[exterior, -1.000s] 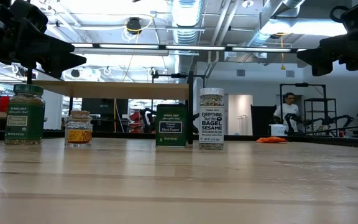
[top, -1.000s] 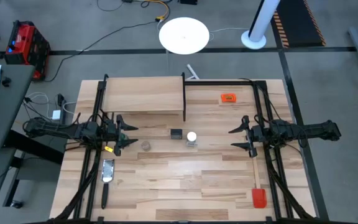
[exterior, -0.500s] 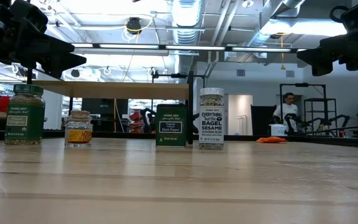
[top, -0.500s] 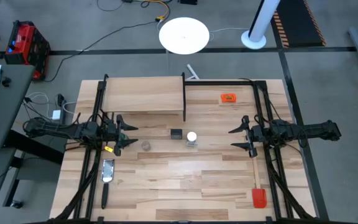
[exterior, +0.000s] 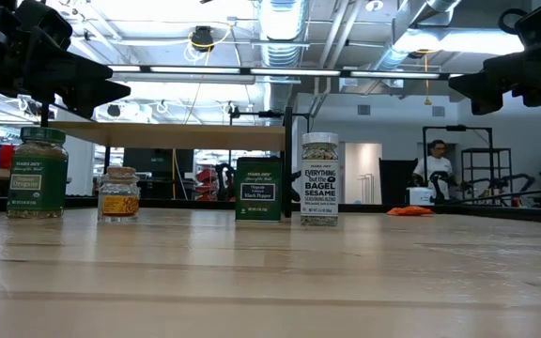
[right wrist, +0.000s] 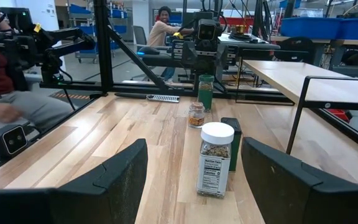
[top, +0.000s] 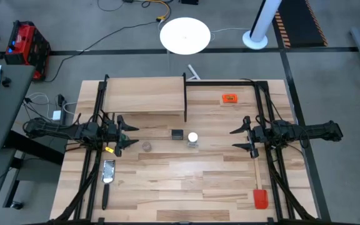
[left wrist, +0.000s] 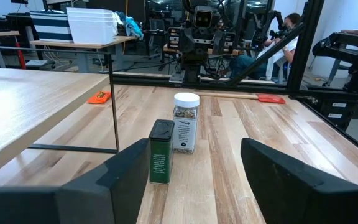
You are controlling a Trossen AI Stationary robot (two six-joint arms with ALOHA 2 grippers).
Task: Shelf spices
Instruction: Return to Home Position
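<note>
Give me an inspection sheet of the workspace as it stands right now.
Surface: light-wood table, no spills seen.
Job's things: shelf bare on top; green-lidded jar, brownish jar, black tin and white-lidded jar stand upright on the table in front of it.
Clutter: orange tag, red spatula, metal grater.
Grippers: left gripper and right gripper open, empty, raised at the table's sides.
Cables: loose cables on the floor beyond the table.
Surroundings: red toolbox, white round base, a person far behind.
</note>
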